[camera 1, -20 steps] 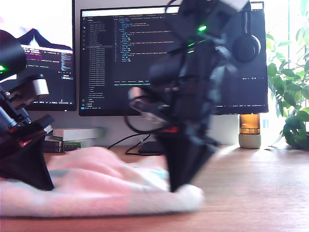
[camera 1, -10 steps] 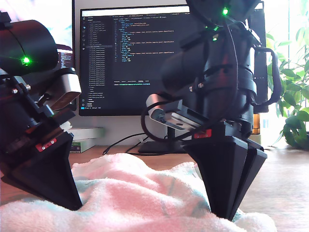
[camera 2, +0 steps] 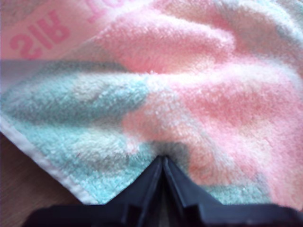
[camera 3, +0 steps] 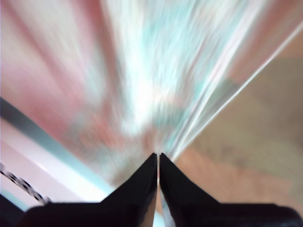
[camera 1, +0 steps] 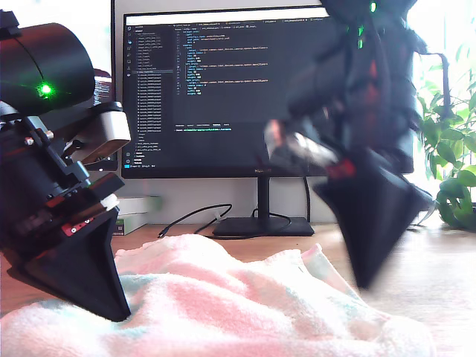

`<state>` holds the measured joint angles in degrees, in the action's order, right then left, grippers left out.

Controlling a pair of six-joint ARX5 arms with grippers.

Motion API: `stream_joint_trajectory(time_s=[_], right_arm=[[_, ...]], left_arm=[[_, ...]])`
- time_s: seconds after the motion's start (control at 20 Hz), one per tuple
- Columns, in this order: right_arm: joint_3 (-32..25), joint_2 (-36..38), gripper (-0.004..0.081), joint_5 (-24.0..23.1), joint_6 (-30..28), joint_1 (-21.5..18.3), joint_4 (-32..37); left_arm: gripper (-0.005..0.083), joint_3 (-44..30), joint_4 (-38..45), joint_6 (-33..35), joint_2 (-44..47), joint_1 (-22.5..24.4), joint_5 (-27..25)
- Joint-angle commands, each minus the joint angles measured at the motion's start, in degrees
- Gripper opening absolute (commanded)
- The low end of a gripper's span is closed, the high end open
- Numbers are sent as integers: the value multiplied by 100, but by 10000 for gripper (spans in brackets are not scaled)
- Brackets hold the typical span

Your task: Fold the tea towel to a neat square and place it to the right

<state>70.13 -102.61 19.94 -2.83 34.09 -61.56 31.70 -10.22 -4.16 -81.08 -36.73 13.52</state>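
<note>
Spreading lengthwise across the exterior view, the tea towel [camera 1: 216, 305] is pinched by my first gripper [camera 2: 163, 160] and my second gripper [camera 3: 158, 156], jaws closed; bare counter [camera 1: 446, 297] lies at the exterior view's right.

My second gripper [camera 1: 362, 281] is lifting off the tea towel [camera 1: 223, 305] and swinging toward the exterior view's right, now blurred. The monitor stand [camera 1: 262, 223] is becoming visible at the frame's centre.

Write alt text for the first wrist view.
My first gripper, jaws closed, pinches a fold of the tea towel, fluffy cloth in pink, mint and white checks. A white hem runs along its edge, with bare wooden table beyond it.
</note>
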Motion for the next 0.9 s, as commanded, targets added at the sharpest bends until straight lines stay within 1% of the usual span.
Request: stream_joint_trajectory(time_s=[0.0, 0.15, 0.3, 0.35, 0.45, 0.55, 0.6, 0.7, 0.75, 0.85], right_arm=[[111, 57, -9, 85, 35, 20, 201], [199, 55, 45, 72, 487, -166, 1185], [201, 50, 225, 57, 868, -546, 1860], [201, 48, 242, 50, 973, -699, 2031], [201, 44, 243, 52, 1143, -966, 2321], [201, 39, 258, 107, 1342, -1158, 2535], [201, 39, 274, 129, 1390, -1220, 2603], [201, 26, 300, 372, 1563, -1250, 2697], [201, 22, 300, 509, 1650, -1250, 2721], [201, 0, 300, 570, 1683, -1235, 2736]], left_arm=[[-22, -415, -195, 7, -378, 72, -304], [-22, -415, -195, 7, -378, 72, -306], [-22, -415, -192, 7, -378, 72, -304], [-22, -415, -190, 7, -378, 72, -304], [-22, -415, -179, 9, -378, 72, -302], [-22, -415, -157, 9, -378, 72, -304], [-22, -415, -142, 11, -378, 72, -304], [-22, -415, -107, 11, -378, 72, -304], [-22, -415, -85, 11, -378, 72, -304], [-22, -415, -79, 11, -378, 72, -304]])
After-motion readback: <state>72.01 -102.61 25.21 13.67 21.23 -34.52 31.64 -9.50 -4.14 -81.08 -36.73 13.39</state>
